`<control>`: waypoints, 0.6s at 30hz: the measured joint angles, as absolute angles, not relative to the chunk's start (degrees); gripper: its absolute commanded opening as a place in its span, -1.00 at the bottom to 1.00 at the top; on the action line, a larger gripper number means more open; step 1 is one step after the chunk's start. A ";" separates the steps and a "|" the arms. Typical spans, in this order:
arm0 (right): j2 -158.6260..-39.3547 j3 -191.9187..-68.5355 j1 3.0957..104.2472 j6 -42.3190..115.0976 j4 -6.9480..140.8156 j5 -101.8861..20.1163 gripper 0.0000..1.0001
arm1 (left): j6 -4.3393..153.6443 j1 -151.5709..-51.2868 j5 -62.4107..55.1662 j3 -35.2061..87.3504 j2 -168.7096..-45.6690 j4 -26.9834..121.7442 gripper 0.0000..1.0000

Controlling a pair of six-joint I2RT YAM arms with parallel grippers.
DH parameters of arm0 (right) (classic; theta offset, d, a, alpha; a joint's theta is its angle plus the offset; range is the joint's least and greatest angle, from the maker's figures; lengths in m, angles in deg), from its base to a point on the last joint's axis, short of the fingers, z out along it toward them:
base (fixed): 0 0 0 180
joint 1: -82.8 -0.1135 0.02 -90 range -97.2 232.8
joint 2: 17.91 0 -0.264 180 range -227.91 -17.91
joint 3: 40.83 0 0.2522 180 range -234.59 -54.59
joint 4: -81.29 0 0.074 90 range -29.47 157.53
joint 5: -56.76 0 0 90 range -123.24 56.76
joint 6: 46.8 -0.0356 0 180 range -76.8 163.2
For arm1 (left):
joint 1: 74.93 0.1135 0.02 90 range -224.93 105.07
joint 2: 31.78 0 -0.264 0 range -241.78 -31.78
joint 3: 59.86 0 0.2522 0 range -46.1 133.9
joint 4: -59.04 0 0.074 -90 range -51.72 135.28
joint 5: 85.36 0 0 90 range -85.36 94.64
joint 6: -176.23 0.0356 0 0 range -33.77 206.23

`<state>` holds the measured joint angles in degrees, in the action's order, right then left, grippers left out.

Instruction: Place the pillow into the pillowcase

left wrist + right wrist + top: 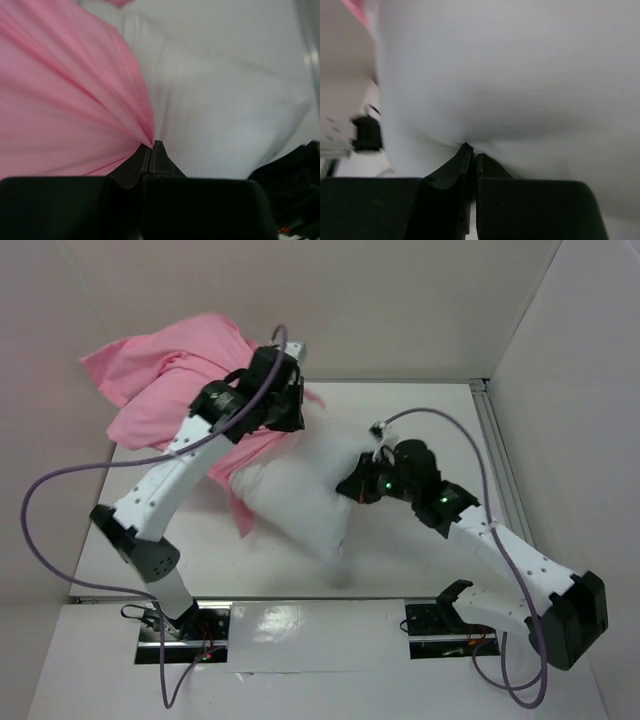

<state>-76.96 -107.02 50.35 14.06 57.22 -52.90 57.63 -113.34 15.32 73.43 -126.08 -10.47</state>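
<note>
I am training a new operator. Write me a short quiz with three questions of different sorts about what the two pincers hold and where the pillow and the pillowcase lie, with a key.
1. True or false: the left pincer is shut on the pink pillowcase.
2. What does the right pincer grip? A) the pillow B) the pillowcase C) nothing
3. Short answer: in the top view, on which arm's side of the pillow does the pillowcase lie?
Key: 1 true; 2 A; 3 left.
</note>
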 measured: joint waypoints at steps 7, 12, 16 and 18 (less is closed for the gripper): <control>-81.20 -95.32 37.22 13.95 48.46 -51.20 -0.99 | 56.80 -112.51 20.37 68.64 -136.73 -14.36 -0.99; -81.44 -99.28 33.06 15.72 45.90 -48.31 0.79 | 56.28 -112.34 23.27 72.40 -136.79 -17.38 0.17; -81.46 -106.30 32.47 18.32 37.25 -39.11 0.97 | 56.26 -112.62 24.87 76.92 -136.58 -18.73 0.68; -80.65 -110.75 32.49 19.61 32.37 -33.84 0.94 | 56.19 -112.69 26.05 78.04 -136.20 -19.78 0.71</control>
